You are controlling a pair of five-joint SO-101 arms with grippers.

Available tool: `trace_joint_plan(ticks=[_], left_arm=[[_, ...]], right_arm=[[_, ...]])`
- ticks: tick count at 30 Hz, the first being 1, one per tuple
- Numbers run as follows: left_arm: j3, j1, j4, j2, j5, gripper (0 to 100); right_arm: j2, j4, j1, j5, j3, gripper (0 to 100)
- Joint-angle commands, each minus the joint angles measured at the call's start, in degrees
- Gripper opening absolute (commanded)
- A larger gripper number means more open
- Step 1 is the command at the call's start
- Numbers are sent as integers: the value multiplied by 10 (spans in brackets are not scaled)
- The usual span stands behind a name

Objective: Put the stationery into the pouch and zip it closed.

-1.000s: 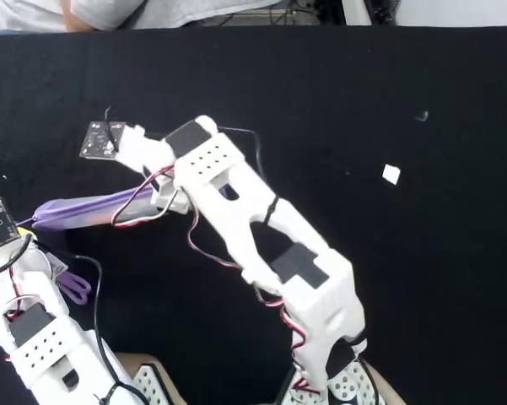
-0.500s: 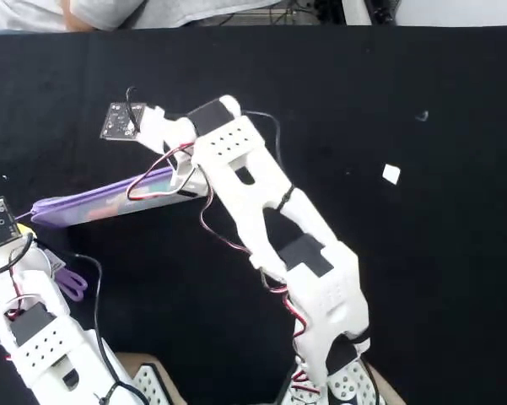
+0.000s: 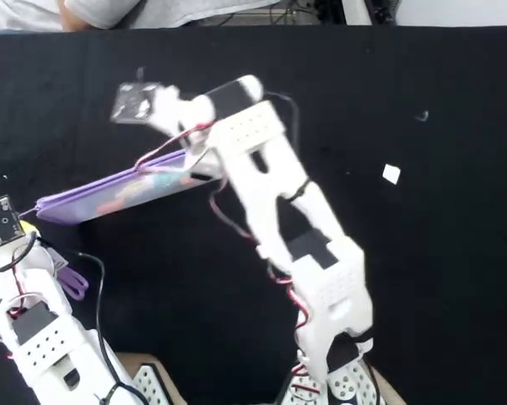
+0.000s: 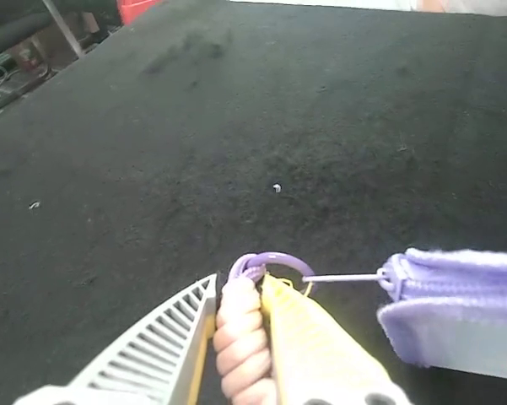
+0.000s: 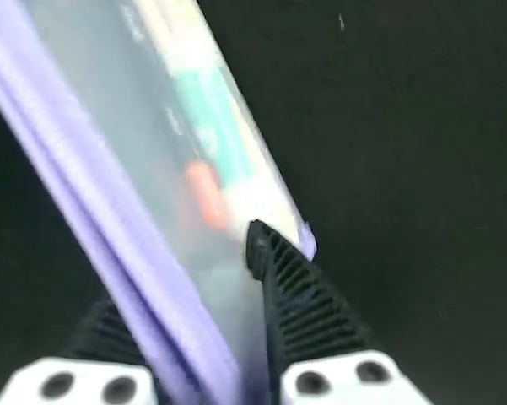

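The purple see-through pouch (image 3: pixel 110 196) hangs stretched between the two arms above the black table. Coloured stationery (image 3: pixel 156 182) shows through its side. My right gripper (image 3: pixel 199 172) is shut on the pouch's right end; in the right wrist view the pouch (image 5: pixel 152 152) runs between the jaws of the gripper (image 5: pixel 194 278), with a red and green item (image 5: pixel 204 192) inside. My left gripper (image 3: pixel 29 229) is at the pouch's left end. In the left wrist view that gripper (image 4: pixel 240 291) is shut on a pink pull tab (image 4: pixel 236 337) with a purple ring (image 4: pixel 267 261), tied by a thin cord to the pouch (image 4: pixel 464 312).
A small white block (image 3: pixel 391 175) lies on the table (image 3: pixel 405 101) at the right. A purple loop (image 3: pixel 72 284) rests beside the left arm's wrist. A person's sleeve shows beyond the table's far edge, touching nothing.
The right arm has swung up and to the right with the pouch's end. The pouch now stretches longer and straighter; the left arm has barely moved.
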Motion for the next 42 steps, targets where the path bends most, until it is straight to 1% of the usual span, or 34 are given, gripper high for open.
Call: trace_joint_plan(ticks=[1, 7, 12, 14, 18, 21, 24, 31, 33, 38, 40, 42], left_arm=[[-1, -70, -14, 3, -4, 30], [-1, -70, -13, 2, -4, 30], [-4, -44, -4, -2, -4, 30], [-21, -26, 36, -3, -3, 30], [-89, 0, 149, -3, 4, 30], [-138, 15, 206, -3, 42, 30], [-178, 36, 251, -4, 65, 30], [-283, 90, 386, -4, 125, 30], [-320, 96, 421, -4, 136, 30], [-407, 100, 509, -4, 163, 30], [-430, 100, 535, -4, 169, 30], [-446, 100, 551, -4, 170, 30]], right_arm=[[-8, 33, 265, 18, -48, 11], [-8, 47, 299, 31, -60, 11], [-10, 65, 272, 31, -68, 11], [-10, 78, 250, 31, -79, 11], [-23, 79, 216, 30, -89, 14], [-46, 79, 194, 29, -89, 15], [-69, 79, 172, 0, -89, 16], [-109, 80, 112, -52, -88, 17], [-118, 80, 92, -69, -77, 54], [-163, 80, 18, -86, -5, 217], [-187, 78, -16, -86, 23, 243], [-210, 76, -50, -86, 45, 243]])
